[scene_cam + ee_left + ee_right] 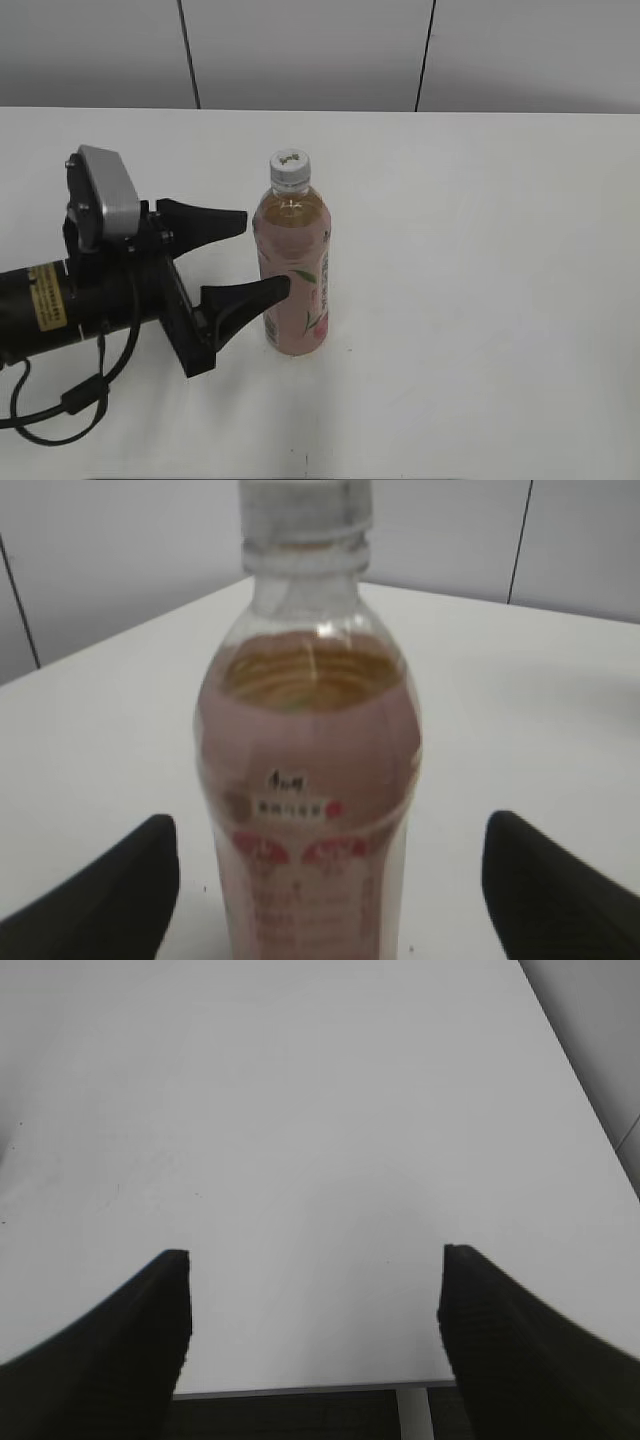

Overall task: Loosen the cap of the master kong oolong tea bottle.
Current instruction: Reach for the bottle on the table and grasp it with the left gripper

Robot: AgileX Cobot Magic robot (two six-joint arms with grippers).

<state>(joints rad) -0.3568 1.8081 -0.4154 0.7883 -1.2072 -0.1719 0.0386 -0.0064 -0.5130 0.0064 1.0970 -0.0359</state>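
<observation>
The master kong oolong tea bottle (293, 270) stands upright on the desk (480, 250), directly ahead of the open left end effector (255, 255). Its fingers are just short of the bottle body, not gripping. The right end effector (312, 1300), also open and empty, is farther off.

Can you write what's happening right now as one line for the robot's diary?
left hand: open, just short of bottle | right hand: open, over bare table | cap: on

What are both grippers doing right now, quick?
Left gripper: open, jaws just short of the bottle, not closed on it.
Right gripper: open, empty, over bare table.
</observation>
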